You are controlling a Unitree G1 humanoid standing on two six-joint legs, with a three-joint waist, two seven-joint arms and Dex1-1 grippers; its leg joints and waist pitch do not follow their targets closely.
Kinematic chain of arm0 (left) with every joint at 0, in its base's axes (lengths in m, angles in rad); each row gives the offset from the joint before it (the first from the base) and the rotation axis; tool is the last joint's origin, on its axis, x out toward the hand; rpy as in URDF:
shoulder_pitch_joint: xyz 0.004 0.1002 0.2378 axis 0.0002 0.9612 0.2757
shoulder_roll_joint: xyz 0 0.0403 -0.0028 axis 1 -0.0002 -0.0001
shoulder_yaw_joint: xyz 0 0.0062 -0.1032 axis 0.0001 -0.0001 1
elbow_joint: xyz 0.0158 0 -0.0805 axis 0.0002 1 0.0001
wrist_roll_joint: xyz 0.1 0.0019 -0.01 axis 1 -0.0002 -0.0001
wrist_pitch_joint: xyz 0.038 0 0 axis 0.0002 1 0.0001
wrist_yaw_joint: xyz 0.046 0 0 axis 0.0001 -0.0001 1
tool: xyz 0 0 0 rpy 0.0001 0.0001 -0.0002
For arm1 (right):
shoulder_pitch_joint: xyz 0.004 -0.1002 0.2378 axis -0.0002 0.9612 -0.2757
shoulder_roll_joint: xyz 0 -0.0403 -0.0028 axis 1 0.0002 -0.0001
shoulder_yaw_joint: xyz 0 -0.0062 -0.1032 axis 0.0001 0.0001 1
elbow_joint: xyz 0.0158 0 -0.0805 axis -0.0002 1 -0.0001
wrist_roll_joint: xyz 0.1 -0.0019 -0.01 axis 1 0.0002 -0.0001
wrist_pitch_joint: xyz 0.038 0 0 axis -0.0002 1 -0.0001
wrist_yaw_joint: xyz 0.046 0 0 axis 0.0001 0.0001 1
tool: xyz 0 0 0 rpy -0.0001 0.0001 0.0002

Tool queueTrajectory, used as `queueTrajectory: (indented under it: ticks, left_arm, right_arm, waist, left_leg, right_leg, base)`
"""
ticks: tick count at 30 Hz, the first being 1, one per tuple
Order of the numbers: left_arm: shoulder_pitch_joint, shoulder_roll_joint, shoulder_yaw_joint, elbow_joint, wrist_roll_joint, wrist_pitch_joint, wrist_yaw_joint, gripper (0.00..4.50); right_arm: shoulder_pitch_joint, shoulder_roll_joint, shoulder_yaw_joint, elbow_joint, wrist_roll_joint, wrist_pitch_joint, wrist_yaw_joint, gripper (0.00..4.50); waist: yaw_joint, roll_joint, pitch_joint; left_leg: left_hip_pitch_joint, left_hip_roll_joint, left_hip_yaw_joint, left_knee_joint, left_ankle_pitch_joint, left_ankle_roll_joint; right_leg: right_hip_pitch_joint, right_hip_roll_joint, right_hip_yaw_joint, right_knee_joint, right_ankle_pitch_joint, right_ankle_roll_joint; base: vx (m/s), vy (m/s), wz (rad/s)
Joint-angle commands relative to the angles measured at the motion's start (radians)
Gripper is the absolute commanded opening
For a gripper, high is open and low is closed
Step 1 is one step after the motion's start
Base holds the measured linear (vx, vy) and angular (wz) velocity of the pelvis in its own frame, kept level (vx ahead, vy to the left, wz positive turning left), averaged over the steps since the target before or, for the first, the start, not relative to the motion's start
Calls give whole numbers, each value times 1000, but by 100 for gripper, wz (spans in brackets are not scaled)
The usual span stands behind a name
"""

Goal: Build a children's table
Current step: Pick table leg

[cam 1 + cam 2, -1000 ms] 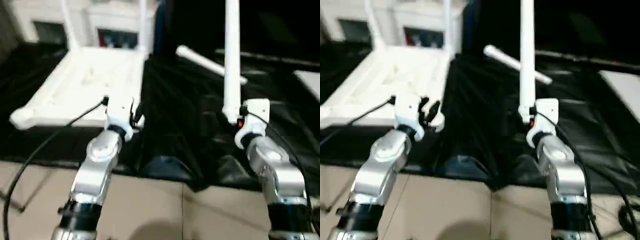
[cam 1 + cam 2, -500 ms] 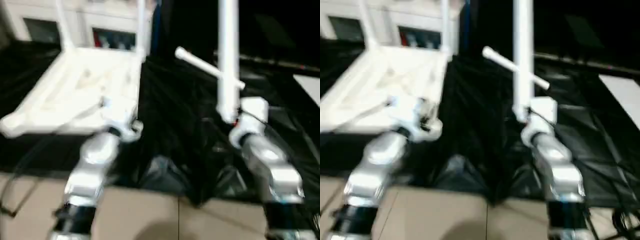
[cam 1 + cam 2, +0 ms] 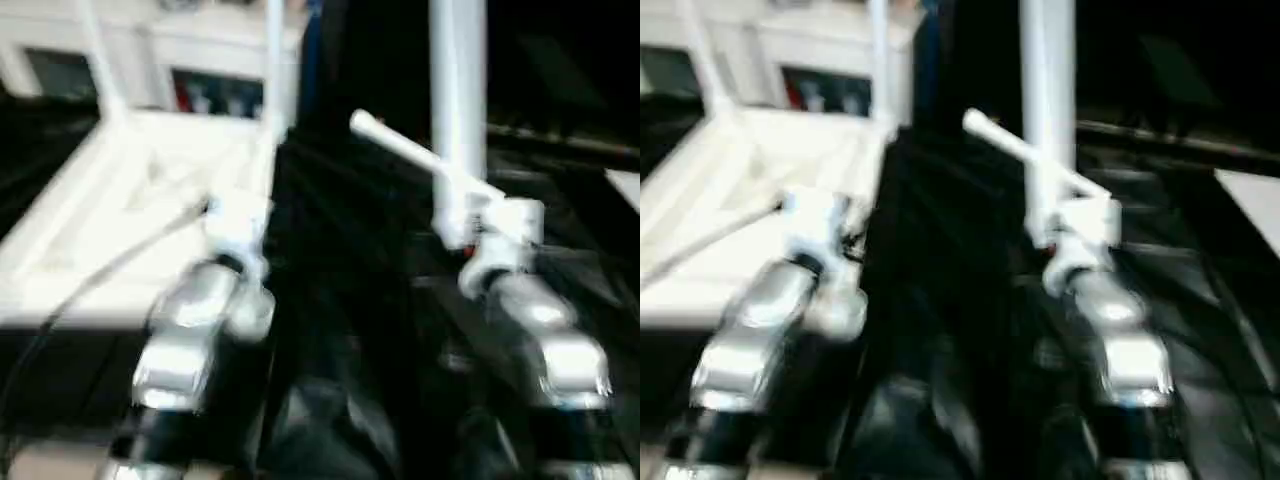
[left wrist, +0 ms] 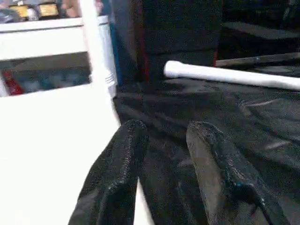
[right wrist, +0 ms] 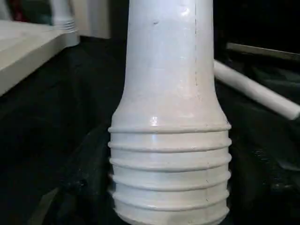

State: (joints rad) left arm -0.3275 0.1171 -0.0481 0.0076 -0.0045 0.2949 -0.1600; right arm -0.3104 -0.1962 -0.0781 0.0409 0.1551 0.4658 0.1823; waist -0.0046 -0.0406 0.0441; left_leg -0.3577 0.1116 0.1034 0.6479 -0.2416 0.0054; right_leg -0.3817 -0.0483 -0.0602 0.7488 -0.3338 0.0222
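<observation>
The white tabletop [image 3: 150,200] lies upside down on the black sheet [image 3: 350,300], on the robot's left, with two legs [image 3: 272,60] already standing upright in its far corner sockets. Its near right edge runs just beside the left gripper [image 4: 164,154], whose two black fingers [image 4: 117,173] stand apart with nothing between them, one over the white rim and the other over the dark cloth. The right gripper [image 3: 462,235] grasps a third leg [image 3: 457,100] near its threaded end and holds it upright; in the right wrist view that ribbed end [image 5: 169,173] hangs over the sheet, whether touching it cannot be told. A fourth leg [image 3: 420,160] lies flat on the cloth behind the held one, slanting away from the tabletop's far right corner. Between the tabletop's right edge and the held leg stretches a broad strip of bare, wrinkled black sheet. A white cabinet [image 3: 200,60] stands behind the tabletop.
</observation>
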Motion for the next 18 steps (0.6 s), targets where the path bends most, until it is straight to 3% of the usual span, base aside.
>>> queueTrajectory:
  ticks: [1,2,3,4,6,7,8,9,10,11,12,13,14,15,16,17,18]
  left_arm:
    - [-17,-24,-7,7,0,-3,26,189]
    - [-17,-24,-7,7,0,-3,26,189]
    - [-18,-16,-6,7,8,-1,36,189]
    - [-18,-16,-5,7,8,-1,36,189]
    - [-19,-15,-1,8,16,3,43,189]
    - [-19,-15,-1,8,16,3,43,189]
    - [-19,-14,0,10,22,5,49,189]
    - [-20,-13,-1,11,30,8,55,189]
    - [-20,-13,-1,11,34,10,59,189]
    - [-22,-14,0,14,36,9,61,189]
    - [-23,-16,2,16,38,9,63,189]
    - [-25,-18,5,20,41,7,69,189]
    - [-26,-19,7,22,41,6,72,189]
    - [-27,-18,7,23,39,6,76,189]
    - [-31,-15,8,26,41,6,81,189]
    - [-34,-13,8,28,42,6,85,189]
    - [-36,-11,8,30,43,6,87,189]
  right_arm:
    - [4,-21,-25,-12,-14,-12,-6,274]
    - [4,-21,-25,-12,-14,-12,-6,274]
    - [-1,-27,-15,-9,-22,-8,3,274]
    - [-1,-28,-14,-8,-23,-8,3,274]
    - [-6,-34,-8,-4,-19,-2,10,274]
    - [-6,-34,-8,-4,-19,-2,10,274]
    - [-9,-39,-4,-1,-21,-1,12,274]
    - [-13,-41,-1,3,-19,0,17,274]
    - [-15,-43,0,5,-19,1,19,274]
    - [-19,-43,2,11,-21,0,20,274]
    - [-22,-43,4,16,-21,-2,21,274]
    - [-26,-44,8,22,-22,-5,25,274]
    - [-28,-44,9,25,-22,-7,26,274]
    - [-30,-45,11,28,-24,-8,28,274]
    - [-34,-43,11,34,-24,-11,29,274]
    - [-38,-42,10,39,-24,-12,29,274]
    - [-40,-42,10,41,-24,-13,29,274]
  waist:
    - [-14,-42,-53]
    - [4,-82,-70]
    - [44,-82,-72]
    - [39,-71,-79]
    - [33,-63,-81]
    - [28,-37,-77]
    - [25,-31,-71]
    - [5,7,-81]
    - [0,26,-88]
    - [-36,38,-74]
    - [-32,39,-69]
    - [-29,28,-59]
    - [-20,26,-61]
    - [-22,-1,-68]
    - [-4,1,-66]
    - [29,-61,-62]
    - [62,-44,-54]
  left_leg:
    - [54,101,-26,-103,-98,335]
    - [-14,21,15,-38,-108,285]
    - [-39,-18,11,55,-79,175]
    - [-67,-3,-22,27,121,78]
    - [-60,-1,-16,-22,299,16]
    - [-44,13,-12,-54,375,-19]
    - [-66,30,-52,-75,341,1]
    - [-43,76,-124,-87,339,18]
    - [8,131,-187,-92,336,64]
    - [52,185,-294,-134,362,237]
    - [53,183,-310,-138,327,288]
    - [28,112,-326,-155,140,287]
    - [28,82,-330,-161,82,260]
    - [5,24,-319,-161,-21,205]
    - [-24,-5,-293,-138,-61,176]
    - [-131,-83,-146,62,-126,91]
    - [-135,-31,-11,196,-159,52]
  right_leg:
    - [-18,-85,78,-140,237,-14]
    - [60,-106,133,-185,229,18]
    - [103,-185,197,-230,86,11]
    - [132,-168,156,-164,393,0]
    - [113,-114,102,-122,853,6]
    - [93,-52,62,-111,1027,-22]
    - [115,-53,-15,-101,914,-82]
    - [111,-42,-50,-115,625,-118]
    - [69,-40,-52,-98,385,-157]
    - [1,-18,-36,-46,-25,-187]
    - [-16,-14,-29,-24,-110,-199]
    - [-27,4,-6,-6,-143,-235]
    - [-22,2,3,-26,-138,-269]
    - [29,-10,23,-86,-84,-380]
    - [54,-33,31,-125,-58,-470]
    - [107,-116,26,-246,-68,-579]
    - [103,-164,4,-254,-86,-542]
  base:
    - [157,-70,0]
    - [130,-129,11]
    - [131,-137,2]
    - [131,-137,2]
    - [100,-87,-12]
    - [68,-68,-8]
    - [0,0,0]
    - [33,-49,44]
    - [33,-49,44]
    - [20,-86,64]
    - [-38,-135,57]
    - [-38,-135,57]
    - [-74,-177,65]
    - [-98,-251,70]
    - [-98,-251,70]
    - [-89,-268,70]
    - [-89,-237,54]
